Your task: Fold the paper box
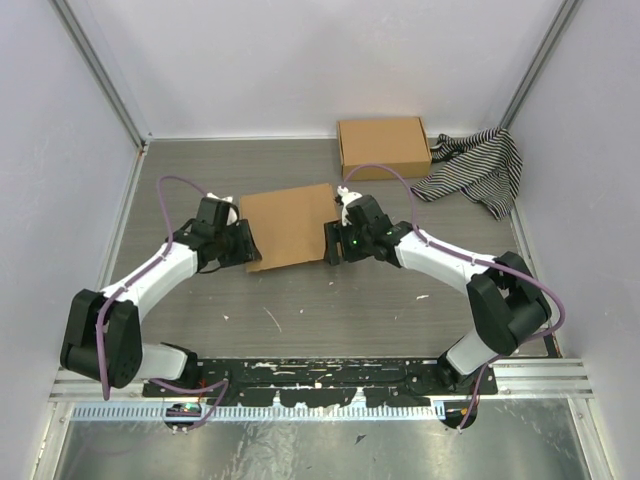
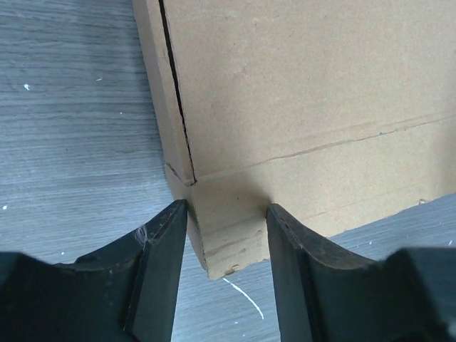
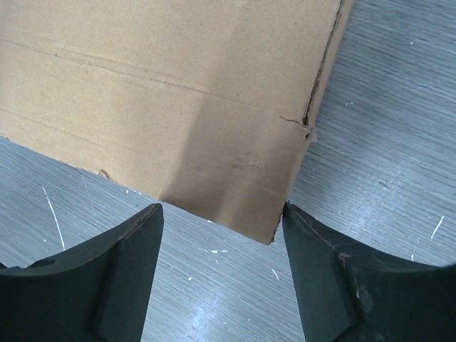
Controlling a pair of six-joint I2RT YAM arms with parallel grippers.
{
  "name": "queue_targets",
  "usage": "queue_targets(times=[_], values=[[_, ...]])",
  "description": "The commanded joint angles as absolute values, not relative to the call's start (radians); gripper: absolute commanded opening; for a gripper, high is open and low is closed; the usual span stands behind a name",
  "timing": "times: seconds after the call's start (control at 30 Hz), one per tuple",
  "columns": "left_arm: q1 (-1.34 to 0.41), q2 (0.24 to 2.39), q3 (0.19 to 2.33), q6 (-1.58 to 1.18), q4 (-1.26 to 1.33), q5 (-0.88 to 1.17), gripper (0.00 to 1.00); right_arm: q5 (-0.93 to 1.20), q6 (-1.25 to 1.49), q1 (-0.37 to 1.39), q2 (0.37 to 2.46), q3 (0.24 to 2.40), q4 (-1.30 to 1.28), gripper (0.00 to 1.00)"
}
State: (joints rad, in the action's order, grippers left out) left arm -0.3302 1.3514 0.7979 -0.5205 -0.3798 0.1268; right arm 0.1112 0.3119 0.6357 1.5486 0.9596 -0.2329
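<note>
The paper box (image 1: 290, 225) stands on the grey table as a brown cardboard box with raised side walls and its lid down, with creases and a slit, between my two arms. My left gripper (image 1: 245, 245) is at its near left corner. In the left wrist view that gripper (image 2: 226, 206) is open, and the box's (image 2: 299, 92) corner tab sits between its black fingers. My right gripper (image 1: 332, 243) is at the near right corner. In the right wrist view it (image 3: 222, 208) stands open, and the box's (image 3: 164, 85) corner reaches just to its fingertips, close to the right one.
A fully formed brown cardboard box (image 1: 384, 146) stands at the back, right of centre. A black-and-white striped cloth (image 1: 478, 168) lies crumpled beside it at the back right. White walls close in the table on three sides.
</note>
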Motion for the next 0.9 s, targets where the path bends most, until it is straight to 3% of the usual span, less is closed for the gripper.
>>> queue_targets(times=[0.0, 0.87], values=[[-0.335, 1.361, 0.859, -0.520, -0.442, 0.180, 0.54, 0.152, 0.308, 0.643, 1.510, 1.026, -0.267, 0.72], [-0.334, 1.423, 0.921, -0.494, -0.535, 0.219, 0.52, 0.129, 0.297, 0.641, 1.539, 1.041, -0.289, 0.71]])
